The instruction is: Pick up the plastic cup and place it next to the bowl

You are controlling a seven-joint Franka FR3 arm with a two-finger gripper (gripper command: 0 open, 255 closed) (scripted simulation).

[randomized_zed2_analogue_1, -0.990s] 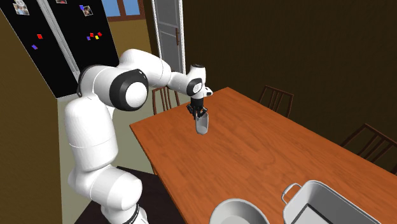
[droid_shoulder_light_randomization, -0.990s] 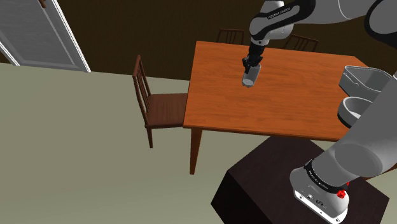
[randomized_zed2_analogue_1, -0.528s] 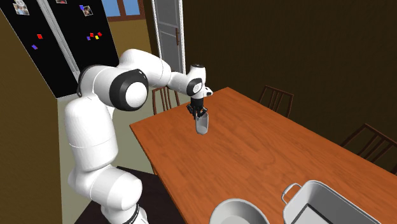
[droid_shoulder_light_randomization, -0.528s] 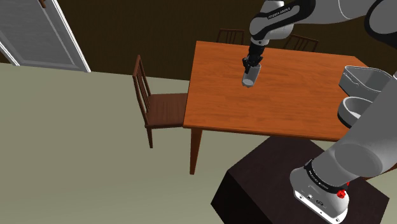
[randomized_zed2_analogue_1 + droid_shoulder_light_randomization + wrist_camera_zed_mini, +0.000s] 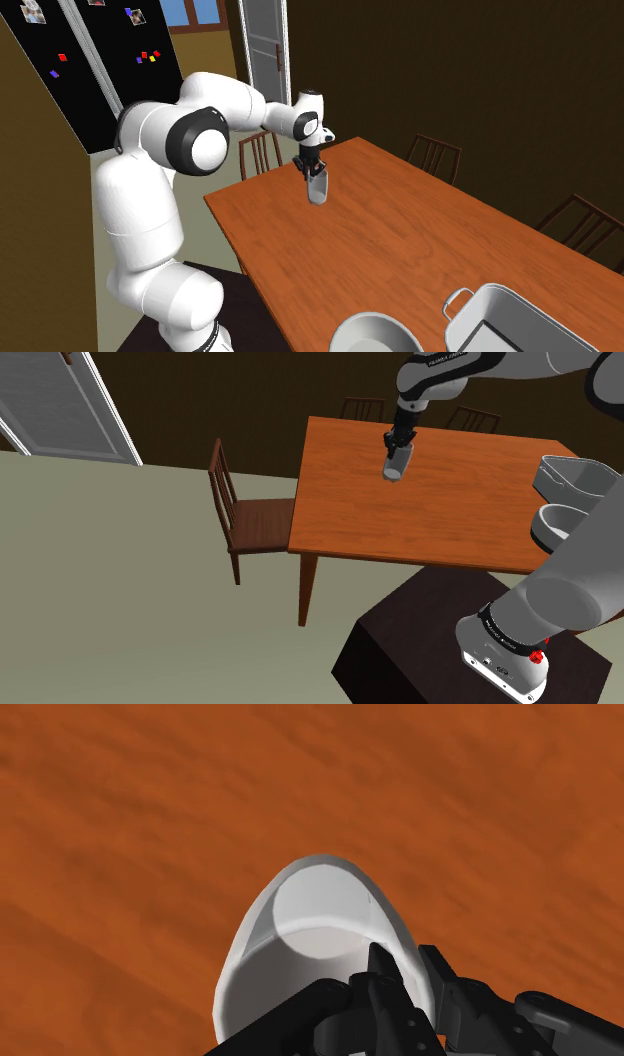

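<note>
Cup: the white cup hangs from the claw over the brown table. It leans a little. It is not clear if its bottom touches the table.
Claw: the black gripper is closed on the cup's rim. In the wrist view one finger is inside the cup and the other is outside, so they pinch the wall.
Bowl: the pale grey bowl sits on the table at the bottom of the second exterior view, well apart from the cup.
Pot: a grey pot with a handle stands just beside the bowl.
Table: the wooden table is orange-brown.
Chair: a brown wooden chair stands at the table's left end in the shoulder view. More chair backs show along the far side.
Arm: the white arm reaches over the table to the cup.
Stand: a dark box holds the arm's base.
Door: a white door is in the shoulder view's top left.
</note>
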